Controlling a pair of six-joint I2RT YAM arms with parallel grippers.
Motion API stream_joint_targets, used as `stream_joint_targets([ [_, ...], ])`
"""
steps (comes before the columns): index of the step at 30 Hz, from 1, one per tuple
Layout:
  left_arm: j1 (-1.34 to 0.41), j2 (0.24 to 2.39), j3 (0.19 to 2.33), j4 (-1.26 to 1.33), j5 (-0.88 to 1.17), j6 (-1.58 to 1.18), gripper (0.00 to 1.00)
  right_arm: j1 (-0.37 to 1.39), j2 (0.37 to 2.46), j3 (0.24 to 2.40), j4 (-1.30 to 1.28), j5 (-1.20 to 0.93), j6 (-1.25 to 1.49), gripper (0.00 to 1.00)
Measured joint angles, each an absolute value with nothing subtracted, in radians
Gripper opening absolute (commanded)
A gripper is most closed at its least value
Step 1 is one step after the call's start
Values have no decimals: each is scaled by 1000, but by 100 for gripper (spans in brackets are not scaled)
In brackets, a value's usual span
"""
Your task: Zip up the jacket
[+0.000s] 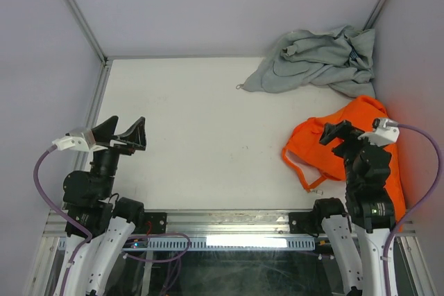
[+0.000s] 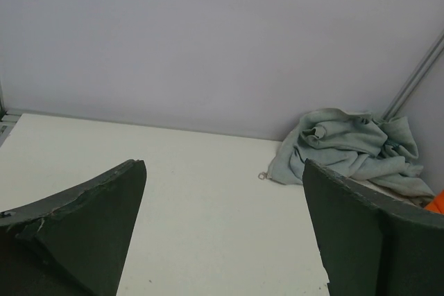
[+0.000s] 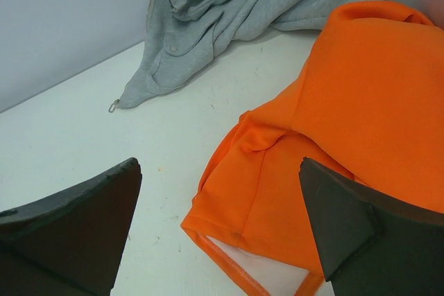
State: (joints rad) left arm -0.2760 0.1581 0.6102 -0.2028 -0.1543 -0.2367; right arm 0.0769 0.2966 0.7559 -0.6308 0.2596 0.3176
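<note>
The orange jacket (image 1: 316, 145) lies crumpled at the right side of the white table (image 1: 194, 123), near the front edge. My right gripper (image 1: 345, 138) hovers over it, open and empty. In the right wrist view the jacket (image 3: 361, 102) fills the right half, and a stitched orange edge (image 3: 239, 272) with pale lining (image 3: 270, 265) shows low between the open fingers of my right gripper (image 3: 220, 166). I cannot make out the zipper. My left gripper (image 1: 123, 133) is open above the table's left side, far from the jacket. In the left wrist view my left gripper (image 2: 223, 168) has only bare table between its fingers.
A light grey garment (image 1: 312, 64) is bunched in the far right corner, just behind the jacket; both wrist views show the grey garment (image 2: 347, 147) (image 3: 222, 12). Pale walls with metal posts (image 1: 80, 15) close in the table on three sides.
</note>
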Motion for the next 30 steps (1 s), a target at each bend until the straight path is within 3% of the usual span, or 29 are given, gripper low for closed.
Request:
stream_joint_targets([
  [8,-276,182,610,-203,-154,-237,99,77,559,753,-625,264,348,99],
  [18,-276,184,610,-204,-154,-236,99,20,922,749,-594,468,419,99],
  [25,-276,219,610,-202,-152,-236,99,-153,1212,749,-482,402,449,99],
  [30,-276,247,610,-202,-139,-236,99,-183,1390,753,-405,346,448,99],
])
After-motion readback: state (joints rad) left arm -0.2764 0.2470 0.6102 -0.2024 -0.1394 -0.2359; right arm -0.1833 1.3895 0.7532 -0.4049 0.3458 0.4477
